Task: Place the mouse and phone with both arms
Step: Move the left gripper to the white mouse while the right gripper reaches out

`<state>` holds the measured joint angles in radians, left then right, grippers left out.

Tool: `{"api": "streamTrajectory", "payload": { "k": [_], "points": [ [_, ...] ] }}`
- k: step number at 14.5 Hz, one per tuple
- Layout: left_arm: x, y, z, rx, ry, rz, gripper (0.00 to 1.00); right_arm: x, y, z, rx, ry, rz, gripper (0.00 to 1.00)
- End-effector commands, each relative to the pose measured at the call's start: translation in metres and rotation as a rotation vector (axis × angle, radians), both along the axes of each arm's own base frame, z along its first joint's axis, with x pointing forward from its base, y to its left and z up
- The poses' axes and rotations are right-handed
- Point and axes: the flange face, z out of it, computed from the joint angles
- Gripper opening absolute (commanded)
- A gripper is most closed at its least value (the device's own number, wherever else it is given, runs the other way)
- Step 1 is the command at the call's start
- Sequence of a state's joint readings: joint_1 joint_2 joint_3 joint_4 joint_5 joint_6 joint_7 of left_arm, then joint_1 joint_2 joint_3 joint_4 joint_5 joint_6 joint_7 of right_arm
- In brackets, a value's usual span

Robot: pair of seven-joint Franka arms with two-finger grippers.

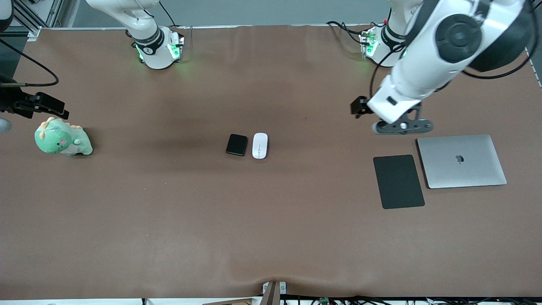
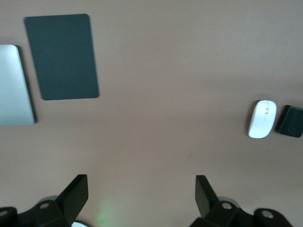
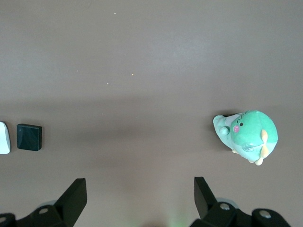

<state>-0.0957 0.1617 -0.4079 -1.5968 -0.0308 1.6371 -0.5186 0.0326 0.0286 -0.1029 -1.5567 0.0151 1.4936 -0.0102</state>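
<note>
The white mouse [image 1: 259,145] and the glossy black phone [image 1: 236,145] lie side by side at the middle of the brown table [image 1: 169,212], the phone toward the right arm's end. Both show in the left wrist view, the mouse [image 2: 262,118] and the phone [image 2: 291,121], and in the right wrist view, the phone [image 3: 29,137] and the mouse [image 3: 4,138]. My left gripper [image 2: 140,187] is open and empty over bare table near the mouse pad. My right gripper [image 3: 139,187] is open and empty over bare table beside a plush toy.
A matte black mouse pad [image 1: 398,181] and a closed silver laptop [image 1: 461,161] lie at the left arm's end. A green plush dinosaur [image 1: 61,137] sits at the right arm's end. The arm bases stand along the table's edge farthest from the front camera.
</note>
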Motion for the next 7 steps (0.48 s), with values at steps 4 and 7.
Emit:
{"api": "streamTrajectory", "payload": {
  "k": [4, 7],
  "points": [
    [-0.015, -0.089, -0.069, -0.031, 0.037, 0.004, 1.00, 0.013, -0.003, -0.017, 0.011, 0.021, 0.000, 1.00],
    [-0.029, -0.120, -0.084, -0.031, 0.039, 0.011, 1.00, 0.017, -0.007, -0.021, 0.015, 0.023, -0.008, 1.00]
  ]
}}
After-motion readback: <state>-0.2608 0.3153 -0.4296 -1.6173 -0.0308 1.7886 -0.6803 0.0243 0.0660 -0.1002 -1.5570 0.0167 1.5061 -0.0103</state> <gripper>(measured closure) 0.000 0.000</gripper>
